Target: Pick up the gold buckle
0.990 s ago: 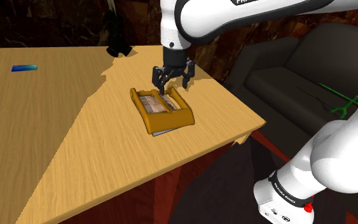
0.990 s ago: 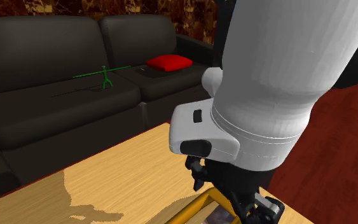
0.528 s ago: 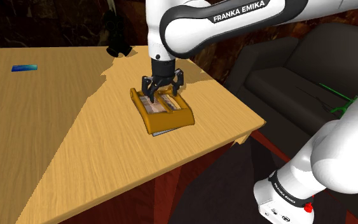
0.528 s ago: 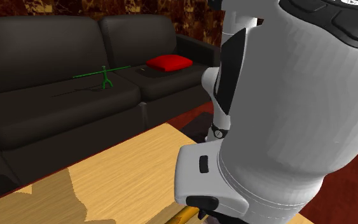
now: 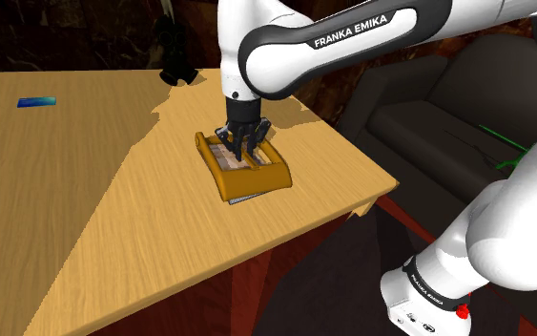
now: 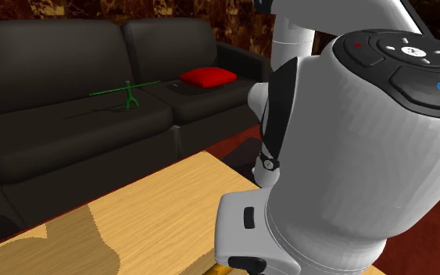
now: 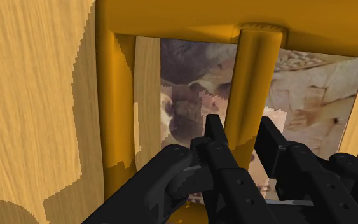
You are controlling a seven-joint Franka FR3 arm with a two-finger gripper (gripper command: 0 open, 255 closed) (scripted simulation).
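Hard to read first: in the second exterior view, the white arm (image 6: 351, 156) in front of nearly the whole right half, covering whatever is beneath it. Behind it, a dark sofa (image 6: 69, 133) with a red cushion (image 6: 208, 76) and a thin green object (image 6: 128, 94), too small to name. Lower down, a strip of wooden table (image 6: 148, 219).

In the shoulder view, the gold buckle (image 5: 257, 181) flat on the wooden table (image 5: 85, 210), near the corner on that view's right. Its far part masked by the gripper (image 5: 241, 146), down inside the frame. Fingers close together there, yet contact difficult to judge from this side. Well apart on the same table, a small blue card (image 5: 37, 101). At the back edge, a black shape (image 5: 175, 69), not possible to identify.

Clearer from the wrist view: gripper (image 7: 241, 137) astride the middle bar (image 7: 254, 76) of the gold buckle (image 7: 171, 19), fingers (image 7: 214, 149) on its two sides, not yet grasping it. Outer frame cut off at the picture's borders. Inside the frame, a brownish mottled patch (image 7: 184, 95), unclear what.
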